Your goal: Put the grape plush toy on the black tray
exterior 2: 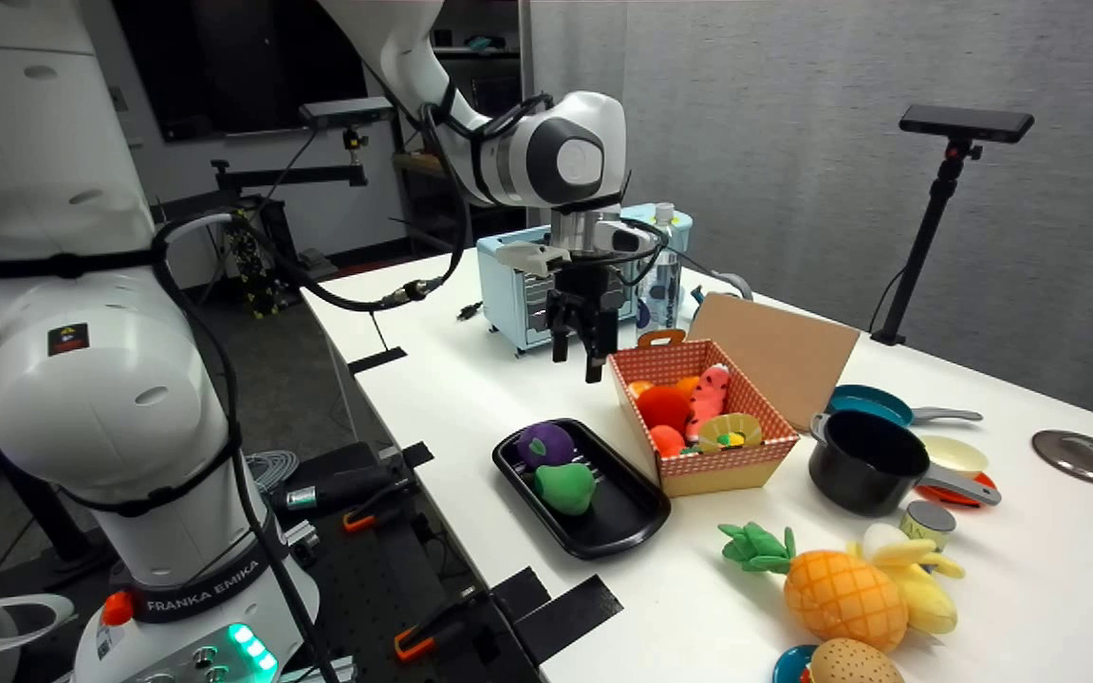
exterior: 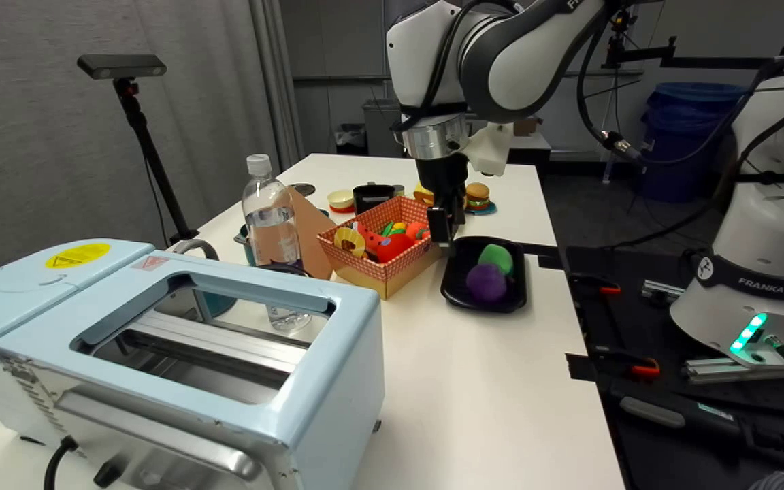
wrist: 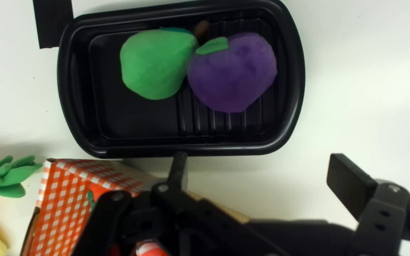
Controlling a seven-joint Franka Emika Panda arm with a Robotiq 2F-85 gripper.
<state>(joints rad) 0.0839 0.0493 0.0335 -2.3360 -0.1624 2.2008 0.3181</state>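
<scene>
To my left I see a pale blue, boxy appliance point(exterior: 181, 393) beside a clear plastic bottle point(exterior: 273, 221). Ahead, a rectangular basket point(exterior 2: 722, 479), red-and-white checked inside, holds soft toy fruit point(exterior 2: 665, 408). Far on my right sits a round, grey-handled black pot point(exterior 2: 850, 482); nearer, an orange plush pineapple point(exterior 2: 841, 593).

We stand in a robotics lab, where a white Franka robot arm point(exterior 2: 63, 398), cables point(exterior 2: 411, 290) strapped to it, reaches over a worktop point(exterior: 487, 408) marked with black tape point(exterior 2: 567, 618). A camera point(exterior: 122, 66) perches on a stand point(exterior 2: 943, 194) before a grey curtain point(exterior: 24, 122); orange-tipped clamps point(exterior 2: 414, 647) sit near the arm's base point(exterior 2: 176, 560). A plush pineapple point(exterior 2: 845, 598) and a pot point(exterior 2: 855, 484) lend a kitchen touch.
</scene>
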